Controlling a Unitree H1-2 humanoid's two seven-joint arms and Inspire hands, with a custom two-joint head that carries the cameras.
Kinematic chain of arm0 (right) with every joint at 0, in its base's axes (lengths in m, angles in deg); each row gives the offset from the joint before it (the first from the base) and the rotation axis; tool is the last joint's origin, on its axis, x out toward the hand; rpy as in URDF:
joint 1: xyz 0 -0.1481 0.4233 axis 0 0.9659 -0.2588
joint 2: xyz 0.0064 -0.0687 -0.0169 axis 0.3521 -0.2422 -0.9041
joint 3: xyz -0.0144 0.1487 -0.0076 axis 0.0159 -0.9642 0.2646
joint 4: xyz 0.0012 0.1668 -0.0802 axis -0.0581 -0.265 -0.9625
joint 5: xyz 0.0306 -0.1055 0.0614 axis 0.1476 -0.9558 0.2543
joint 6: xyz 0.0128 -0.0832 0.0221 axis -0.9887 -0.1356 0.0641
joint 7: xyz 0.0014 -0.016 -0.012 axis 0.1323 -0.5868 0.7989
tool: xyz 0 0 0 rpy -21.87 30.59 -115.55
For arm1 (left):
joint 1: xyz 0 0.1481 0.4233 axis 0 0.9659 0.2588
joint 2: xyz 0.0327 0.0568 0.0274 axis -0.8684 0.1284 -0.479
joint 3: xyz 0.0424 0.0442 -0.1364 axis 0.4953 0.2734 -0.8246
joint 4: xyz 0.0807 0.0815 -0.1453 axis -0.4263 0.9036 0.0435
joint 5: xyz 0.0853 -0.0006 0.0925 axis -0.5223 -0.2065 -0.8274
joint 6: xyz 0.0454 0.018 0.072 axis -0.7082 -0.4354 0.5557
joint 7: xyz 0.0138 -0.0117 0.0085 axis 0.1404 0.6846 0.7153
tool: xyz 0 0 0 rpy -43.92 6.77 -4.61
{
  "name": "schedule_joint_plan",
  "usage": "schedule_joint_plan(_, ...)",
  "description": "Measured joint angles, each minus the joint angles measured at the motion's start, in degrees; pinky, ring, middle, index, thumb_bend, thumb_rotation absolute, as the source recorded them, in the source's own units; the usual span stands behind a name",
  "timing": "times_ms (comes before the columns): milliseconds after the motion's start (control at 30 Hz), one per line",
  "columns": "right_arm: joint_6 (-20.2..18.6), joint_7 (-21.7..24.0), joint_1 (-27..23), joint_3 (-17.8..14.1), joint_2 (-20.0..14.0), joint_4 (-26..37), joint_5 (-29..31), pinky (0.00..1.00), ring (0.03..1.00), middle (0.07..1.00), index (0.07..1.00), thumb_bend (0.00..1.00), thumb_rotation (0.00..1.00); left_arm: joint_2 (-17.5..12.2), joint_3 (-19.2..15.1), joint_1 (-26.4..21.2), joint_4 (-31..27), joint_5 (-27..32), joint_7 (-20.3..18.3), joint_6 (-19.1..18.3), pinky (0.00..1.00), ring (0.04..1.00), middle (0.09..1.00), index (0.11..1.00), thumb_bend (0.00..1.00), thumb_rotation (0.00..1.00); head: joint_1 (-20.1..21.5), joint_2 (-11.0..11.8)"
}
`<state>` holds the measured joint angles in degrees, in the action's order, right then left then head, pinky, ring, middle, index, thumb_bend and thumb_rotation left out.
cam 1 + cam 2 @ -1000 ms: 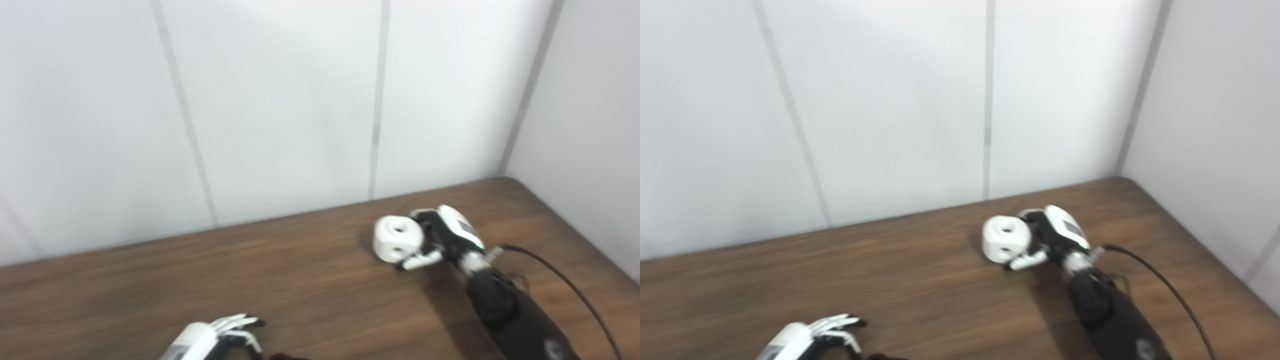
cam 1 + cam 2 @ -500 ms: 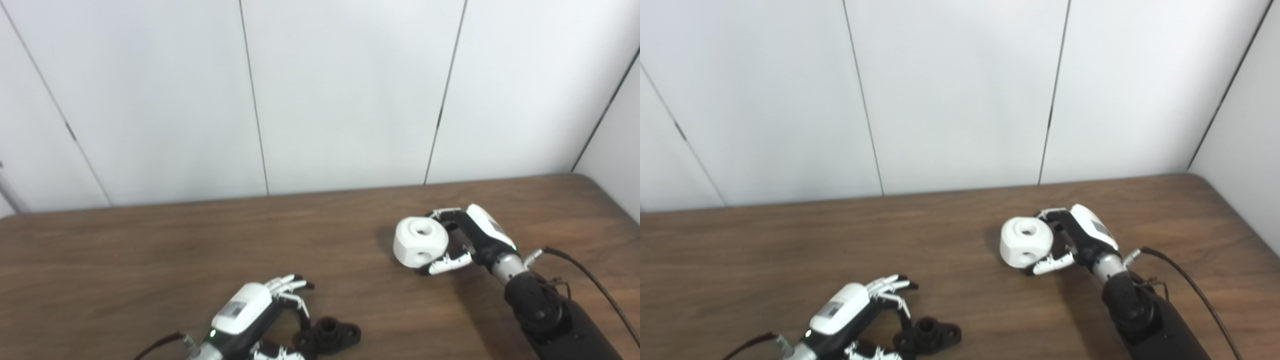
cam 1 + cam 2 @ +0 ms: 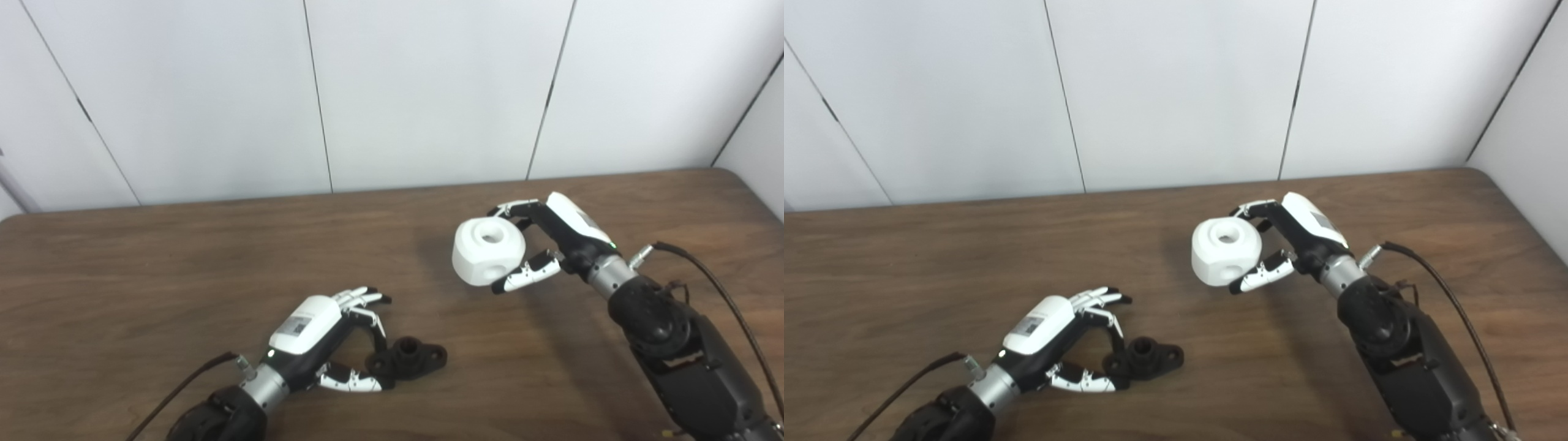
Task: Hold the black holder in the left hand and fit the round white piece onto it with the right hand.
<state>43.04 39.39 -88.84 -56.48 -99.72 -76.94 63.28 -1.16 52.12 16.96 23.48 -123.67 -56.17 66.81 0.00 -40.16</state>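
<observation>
Fingers [image 3: 367, 300] of the left hand [image 3: 312, 337] are curled loosely around the black holder [image 3: 407, 357], which lies on the bench [image 3: 153, 275]. To the holder's upper right, the round white piece [image 3: 488, 252] is gripped, raised, by the right hand [image 3: 554, 236].

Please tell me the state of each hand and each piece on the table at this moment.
Left hand: open, fingers around the black holder, not gripping it.
Black holder: lying on the table.
Right hand: shut on the round white piece.
Round white piece: held above the table.
</observation>
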Motion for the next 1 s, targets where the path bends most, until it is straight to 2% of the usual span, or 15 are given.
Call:
schedule_joint_plan(500,-1.89,6.49,0.0,2.05,1.35,9.82,-0.66,0.69,0.803,0.773,0.479,0.52,0.13,0.1,0.3,-0.88,0.38,-0.19,-0.03,-0.16,0.88,0.935,0.879,0.483,0.52,0.06,-0.09,-0.71)
schedule_joint_plan(967,-2.91,10.97,0.0,3.48,2.89,14.67,-0.77,0.68,0.789,0.779,0.479,0.52,0.13,0.27,0.31,-0.93,0.36,-0.21,-0.36,-0.63,0.89,0.932,0.878,0.483,0.52,0.06,-0.26,-0.8)
schedule_joint_plan(1000,-3.03,11.34,0.0,3.7,2.89,14.79,-0.97,0.68,0.787,0.779,0.479,0.52,0.13,0.27,0.31,-0.96,0.34,-0.22,-0.36,-0.63,0.89,0.932,0.878,0.483,0.52,0.06,-0.35,-1.41)
